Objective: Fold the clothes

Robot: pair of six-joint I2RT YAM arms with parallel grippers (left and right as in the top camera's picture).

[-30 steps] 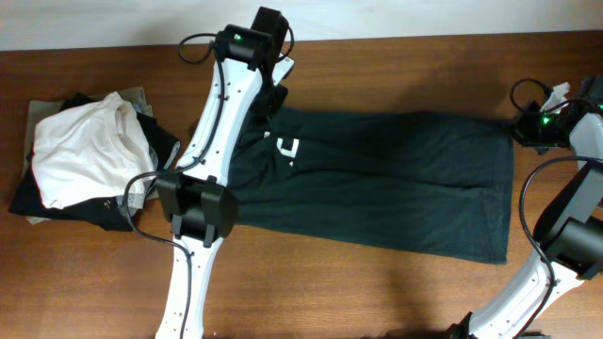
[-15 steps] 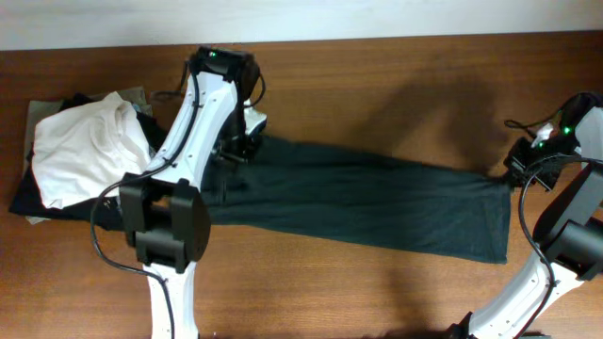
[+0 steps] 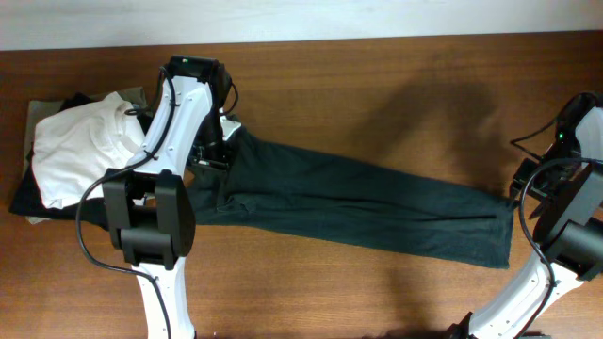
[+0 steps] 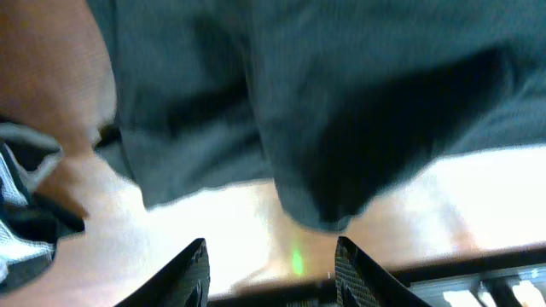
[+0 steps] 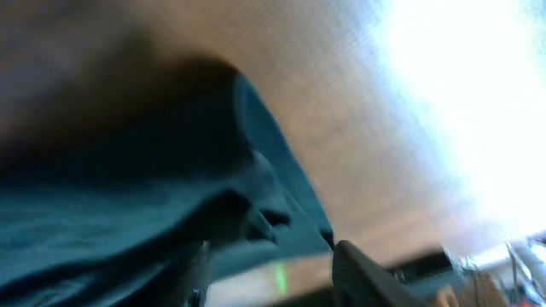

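Left pincer (image 4: 269, 256) and right pincer (image 5: 269, 264) gape, empty; the T-shirt (image 3: 377, 202), roped across mid-frame, may fold crooked.

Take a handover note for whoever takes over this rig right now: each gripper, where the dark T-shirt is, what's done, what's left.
The left gripper is open, fingers apart, at the shirt's left end.
The right gripper is open too, at the right end; its view is blurred.
The dark charcoal soft-fabric T-shirt lies on the brown wooden table as a long narrow band slanting between the grippers.
Done: it looks folded lengthwise.
Left: probably fold it crosswise into a compact packet.
The crumpled white garment on the stack of folded dark and grey clothes is not part of this.
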